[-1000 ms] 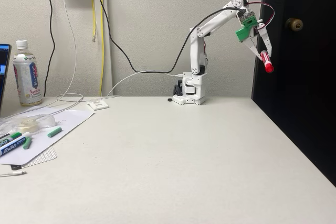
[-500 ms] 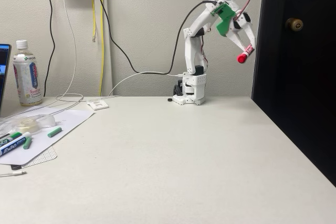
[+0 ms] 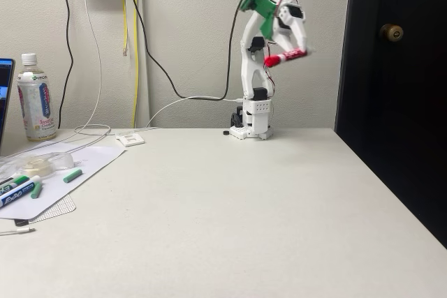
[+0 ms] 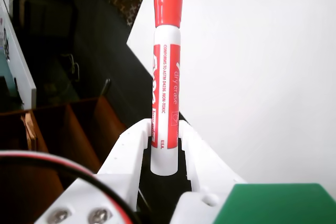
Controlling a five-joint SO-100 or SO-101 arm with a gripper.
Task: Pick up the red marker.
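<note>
From my fixed view, the arm (image 3: 255, 68) is folded upright over its base at the back of the table (image 3: 230, 214). The gripper (image 3: 297, 52) holds the red marker (image 3: 284, 57) high above the table, roughly level, red cap toward the left. A bottle (image 3: 36, 99) stands far left.

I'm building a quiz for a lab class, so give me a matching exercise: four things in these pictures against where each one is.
Things:
1. red marker
2. bottle
3. green marker cap
4. door knob

Places:
A. on the paper at the table's left
B. on the dark door
C. held in the gripper
D. standing at the table's far left

Pairs: 1-C, 2-D, 3-A, 4-B
</note>
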